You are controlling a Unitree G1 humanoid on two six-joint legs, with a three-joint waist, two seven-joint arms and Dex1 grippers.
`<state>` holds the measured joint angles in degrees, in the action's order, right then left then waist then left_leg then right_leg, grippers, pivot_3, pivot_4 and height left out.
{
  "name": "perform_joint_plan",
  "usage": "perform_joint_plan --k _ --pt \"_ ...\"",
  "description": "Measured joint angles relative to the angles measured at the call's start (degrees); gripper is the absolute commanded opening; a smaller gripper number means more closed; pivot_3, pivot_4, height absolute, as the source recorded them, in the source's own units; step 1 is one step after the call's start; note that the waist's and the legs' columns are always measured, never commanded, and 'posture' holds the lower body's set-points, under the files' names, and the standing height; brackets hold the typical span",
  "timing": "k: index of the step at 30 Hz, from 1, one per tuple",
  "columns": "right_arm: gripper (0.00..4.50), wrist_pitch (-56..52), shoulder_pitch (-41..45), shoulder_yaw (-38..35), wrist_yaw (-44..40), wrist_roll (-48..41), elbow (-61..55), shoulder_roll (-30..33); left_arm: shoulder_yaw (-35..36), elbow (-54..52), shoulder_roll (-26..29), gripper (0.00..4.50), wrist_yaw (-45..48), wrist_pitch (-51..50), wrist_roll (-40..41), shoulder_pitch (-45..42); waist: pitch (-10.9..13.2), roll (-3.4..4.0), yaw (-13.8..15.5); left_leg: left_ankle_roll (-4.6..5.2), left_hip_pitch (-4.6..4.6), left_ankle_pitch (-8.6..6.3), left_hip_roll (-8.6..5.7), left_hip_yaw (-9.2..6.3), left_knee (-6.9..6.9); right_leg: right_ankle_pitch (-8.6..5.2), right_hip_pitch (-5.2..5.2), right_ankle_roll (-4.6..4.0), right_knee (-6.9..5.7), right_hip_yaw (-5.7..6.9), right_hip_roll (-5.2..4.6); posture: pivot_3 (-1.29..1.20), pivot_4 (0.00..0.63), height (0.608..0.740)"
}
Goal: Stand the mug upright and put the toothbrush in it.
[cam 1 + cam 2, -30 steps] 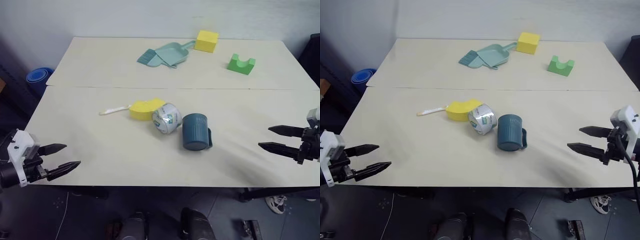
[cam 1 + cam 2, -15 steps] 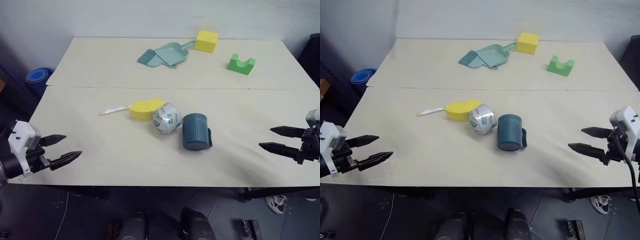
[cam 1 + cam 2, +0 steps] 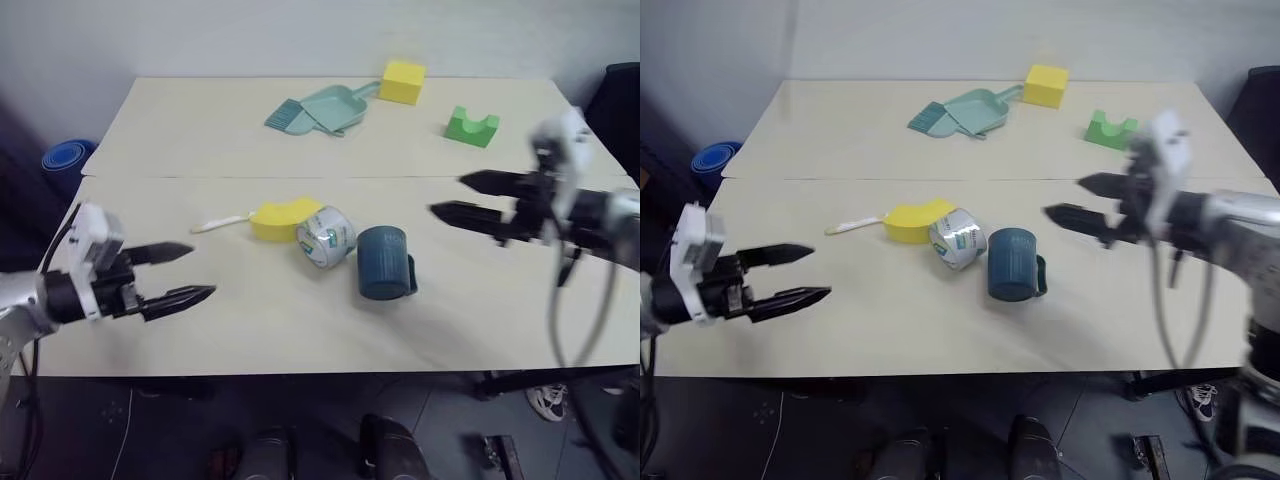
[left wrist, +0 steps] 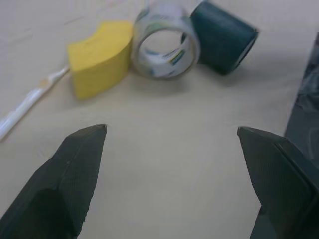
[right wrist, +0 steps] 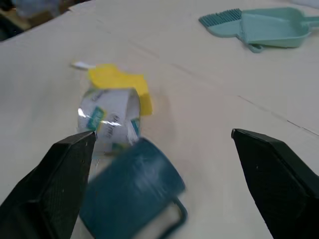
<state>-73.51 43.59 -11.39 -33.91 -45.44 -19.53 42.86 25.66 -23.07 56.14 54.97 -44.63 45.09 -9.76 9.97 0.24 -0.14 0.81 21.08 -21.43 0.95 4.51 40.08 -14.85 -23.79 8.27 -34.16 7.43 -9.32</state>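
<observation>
**Mug lying on its side, grippers empty**

The left gripper (image 3: 180, 272) is being held spread and empty over the table's (image 3: 300, 330) near left part. The mug (image 3: 383, 262) is lying beside the tape roll (image 3: 326, 237). The toothbrush (image 3: 222, 222) is lying partly hidden behind a yellow block (image 3: 281, 217). The right gripper (image 3: 450, 198) is being held spread, empty, above the table right of the mug.

- The cylindrical mug with a small side handle (image 3: 384, 263) is dark blue-grey.
- The slim toothbrush (image 3: 222, 222) is white to cream, with a pale head.
- The roll of tape (image 3: 326, 237) is silvery-white with small green and blue print.
- The curved foam block (image 3: 279, 218) beside it is yellow.
- The foam cube (image 3: 402, 82) is yellow too.
- The notched foam block (image 3: 471, 126) is bright green.
- The plastic dustpan and its brush (image 3: 318, 109) are teal.
- The wooden table top (image 3: 200, 140) is pale cream.
- The left gripper (image 3: 184, 272) and the right gripper (image 3: 452, 198) have black fingers on white mounts.
</observation>
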Motion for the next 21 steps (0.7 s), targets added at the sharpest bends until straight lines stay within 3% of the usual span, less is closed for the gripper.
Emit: perform_joint_plan --k 5,8,14,21 --pt "4.5 -4.1 4.0 5.1 7.8 0.3 -1.8 -9.7 -3.9 1.2 0.4 4.45 0.0 0.1 -0.3 -4.1 0.0 0.0 -0.1 0.0 0.12 -0.03 -0.07 -0.11 -0.06 0.0 -0.03 0.01 0.02 0.19 0.0 0.0 0.15 0.74" --pt "4.5 -4.1 6.8 7.6 8.1 0.5 1.5 -12.0 -5.4 1.3 0.4 4.45 0.0 0.6 -0.6 -5.1 0.0 0.0 -0.2 0.0 0.11 -0.02 -0.06 -0.04 0.0 0.0 -0.01 0.02 0.05 0.16 0.01 0.0 0.15 0.74" --pt "4.5 -4.1 12.2 10.2 2.7 1.8 17.7 -12.0 -6.6 1.3 0.2 4.45 -0.1 2.1 -1.8 -5.2 0.0 0.0 -0.3 0.02 0.01 0.02 -0.04 0.04 0.03 0.01 0.06 0.02 0.06 0.1 0.01 0.0 0.15 0.74" --pt "4.5 0.9 20.6 19.5 -8.5 6.9 34.3 -12.5 -7.1 1.2 0.1 4.45 -0.6 2.3 -1.9 -5.4 0.0 0.0 -1.6 0.02 0.03 0.02 -0.04 -0.01 -0.03 0.01 0.04 0.03 0.05 0.15 0.03 0.0 0.15 0.74"
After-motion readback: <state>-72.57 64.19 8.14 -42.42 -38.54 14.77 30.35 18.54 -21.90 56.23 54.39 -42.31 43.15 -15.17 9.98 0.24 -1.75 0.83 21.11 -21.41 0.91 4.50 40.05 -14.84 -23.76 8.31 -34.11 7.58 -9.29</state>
